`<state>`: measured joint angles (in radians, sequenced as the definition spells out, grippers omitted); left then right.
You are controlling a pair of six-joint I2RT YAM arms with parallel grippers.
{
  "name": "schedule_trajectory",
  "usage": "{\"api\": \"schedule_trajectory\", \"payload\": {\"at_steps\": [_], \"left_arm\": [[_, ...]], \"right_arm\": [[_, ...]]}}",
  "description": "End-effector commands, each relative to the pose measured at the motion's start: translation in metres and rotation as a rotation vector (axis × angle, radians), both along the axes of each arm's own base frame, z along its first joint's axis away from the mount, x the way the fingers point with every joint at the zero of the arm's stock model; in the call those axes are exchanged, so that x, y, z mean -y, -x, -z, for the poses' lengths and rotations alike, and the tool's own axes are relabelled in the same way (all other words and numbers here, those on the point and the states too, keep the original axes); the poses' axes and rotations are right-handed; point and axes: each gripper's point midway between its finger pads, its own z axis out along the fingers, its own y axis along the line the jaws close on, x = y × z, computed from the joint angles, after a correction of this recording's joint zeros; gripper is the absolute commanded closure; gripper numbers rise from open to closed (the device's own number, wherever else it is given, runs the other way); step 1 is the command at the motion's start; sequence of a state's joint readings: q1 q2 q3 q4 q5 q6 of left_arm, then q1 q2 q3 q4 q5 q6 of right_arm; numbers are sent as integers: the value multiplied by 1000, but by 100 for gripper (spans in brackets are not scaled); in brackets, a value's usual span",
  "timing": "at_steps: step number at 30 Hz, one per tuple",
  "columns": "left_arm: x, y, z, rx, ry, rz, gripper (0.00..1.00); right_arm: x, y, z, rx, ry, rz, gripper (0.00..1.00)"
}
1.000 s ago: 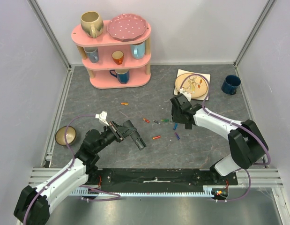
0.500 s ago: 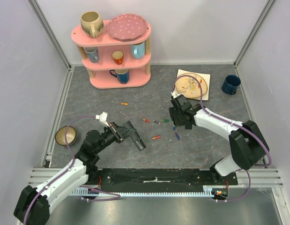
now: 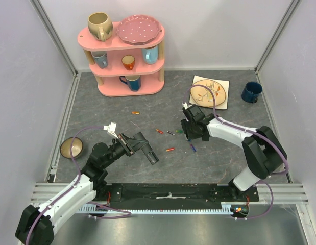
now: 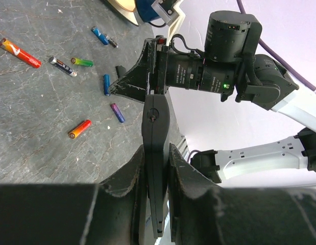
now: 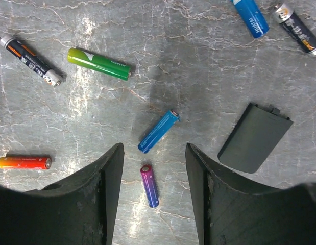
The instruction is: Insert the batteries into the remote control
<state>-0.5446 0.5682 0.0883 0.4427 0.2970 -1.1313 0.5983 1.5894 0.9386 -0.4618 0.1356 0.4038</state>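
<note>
My left gripper [image 3: 139,142] is shut on the remote control [image 3: 149,152], a slim black bar held flat above the table; in the left wrist view the remote [image 4: 155,133] stands between the fingers [image 4: 128,176]. Several batteries lie loose mid-table: red [image 3: 159,130], dark [image 3: 170,132], green [image 3: 178,132], orange-red [image 3: 170,149], purple [image 3: 192,148]; one orange [image 3: 136,113] lies apart. My right gripper [image 3: 192,133] is open and hovers over them. In the right wrist view its gripper [image 5: 153,151] straddles a purple battery [image 5: 149,186], with a blue one [image 5: 158,131] just ahead.
A black battery cover [image 5: 254,138] lies right of the right gripper's fingers. A pink shelf [image 3: 122,84] with mugs and a plate stands at the back left. A plate on a napkin [image 3: 210,92] and a blue mug [image 3: 251,92] sit back right. A bowl [image 3: 72,147] sits left.
My right gripper has moved a little lower, over the cluster of batteries. The left arm with the remote has hardly moved.
</note>
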Motion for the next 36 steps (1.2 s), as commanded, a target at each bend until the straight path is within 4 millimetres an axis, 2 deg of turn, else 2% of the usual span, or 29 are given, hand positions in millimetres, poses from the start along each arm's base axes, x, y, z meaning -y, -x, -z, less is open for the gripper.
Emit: {"api": "schedule_trajectory", "payload": {"at_steps": [1,12,16,22,27,32,34,36], "left_arm": [[0,2,0,17,-1,10,98],[0,2,-1,16,6,8,98],[0,3,-1,18,9,10,98],[0,4,-2,21,9,15,98],[0,4,1,15,5,18,98],[0,5,1,16,4,19,98],[0,5,1,16,4,18,98],[0,4,1,15,4,18,98]], "right_arm": [[-12,-5,5,-5,-58,47,43],[-10,-8,22,-40,-48,169,59],[-8,-3,31,-62,-51,191,61],[-4,7,41,-91,-89,230,71],[-9,15,48,-115,-142,248,78],[-8,19,49,-116,-170,295,88],[-10,16,45,-112,-222,351,97],[-14,12,35,-84,-302,397,100]]}}
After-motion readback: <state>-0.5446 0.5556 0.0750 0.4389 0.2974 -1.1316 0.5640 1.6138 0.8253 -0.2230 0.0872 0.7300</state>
